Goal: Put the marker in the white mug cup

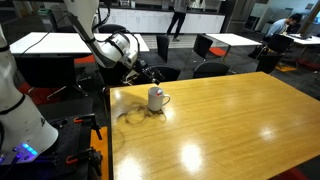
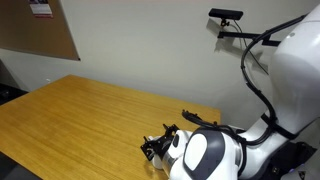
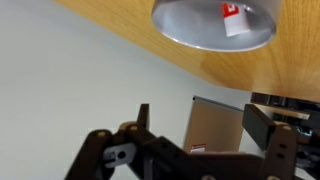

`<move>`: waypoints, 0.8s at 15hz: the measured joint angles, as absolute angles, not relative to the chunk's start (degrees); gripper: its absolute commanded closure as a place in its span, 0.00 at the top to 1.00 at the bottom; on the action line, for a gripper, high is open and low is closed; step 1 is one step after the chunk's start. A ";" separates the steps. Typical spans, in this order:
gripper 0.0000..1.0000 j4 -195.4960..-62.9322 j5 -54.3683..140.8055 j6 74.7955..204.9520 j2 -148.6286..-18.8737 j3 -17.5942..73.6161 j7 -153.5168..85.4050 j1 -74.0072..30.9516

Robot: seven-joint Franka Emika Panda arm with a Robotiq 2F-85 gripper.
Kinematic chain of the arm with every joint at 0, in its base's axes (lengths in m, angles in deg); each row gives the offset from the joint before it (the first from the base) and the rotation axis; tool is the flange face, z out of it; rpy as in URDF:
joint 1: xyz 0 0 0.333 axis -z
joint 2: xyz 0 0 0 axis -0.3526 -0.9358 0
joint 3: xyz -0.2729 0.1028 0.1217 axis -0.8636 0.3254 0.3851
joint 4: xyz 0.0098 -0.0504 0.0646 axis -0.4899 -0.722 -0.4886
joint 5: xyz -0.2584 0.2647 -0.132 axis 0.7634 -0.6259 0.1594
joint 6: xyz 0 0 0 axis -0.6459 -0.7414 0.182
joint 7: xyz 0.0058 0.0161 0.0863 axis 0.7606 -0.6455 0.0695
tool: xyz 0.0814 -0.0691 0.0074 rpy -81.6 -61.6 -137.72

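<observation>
- A wooden bench stands in an open office, and a white robot arm reaches in beside one edge, with its black claw hanging over the bench
- The claw is released: in the wrist view its two fingers stand well apart with nothing between them
- The white mug cup stands upright on the bench just below the claw's fingertips, close to the bench edge
- The marker, red with a whitish end, sits inside the mug against its inner wall, so the job looks done from where I stand
- What could go wrong: the mug is close below the spread fingers and near the edge, so a downward swing of the arm could clip its rim or handle
- A clipped mug would probably slide on the glossy bench or tip over, and the marker could spill out, perhaps off the edge nearest the claw
- Writing: the marker's whitish part has red marks, too small to read
- A notice with a red strip is pinned on a cork board on the wall, well away from the claw, and it is unreadable
- No brand name can be made out on the arm or the claw
</observation>
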State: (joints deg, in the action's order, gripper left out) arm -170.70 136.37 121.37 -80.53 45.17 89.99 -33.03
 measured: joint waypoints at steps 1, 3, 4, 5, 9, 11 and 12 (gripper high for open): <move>1.00 -170.79 136.36 121.37 -79.73 45.17 89.99 -33.03; 1.00 -171.14 136.33 121.38 -77.96 45.17 89.99 -33.00; 1.00 -171.39 136.33 121.49 -76.94 45.17 89.99 -32.95; 1.00 -171.68 136.32 121.58 -75.91 45.17 89.99 -32.88; 1.00 -173.58 136.44 126.06 -70.64 44.44 89.99 -32.00; 1.00 -174.77 136.73 129.58 -67.67 43.50 89.99 -31.24; 1.00 -175.26 136.81 131.06 -66.34 42.95 89.99 -30.91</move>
State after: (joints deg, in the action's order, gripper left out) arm -175.26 136.81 131.06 -66.34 42.95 89.99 -30.91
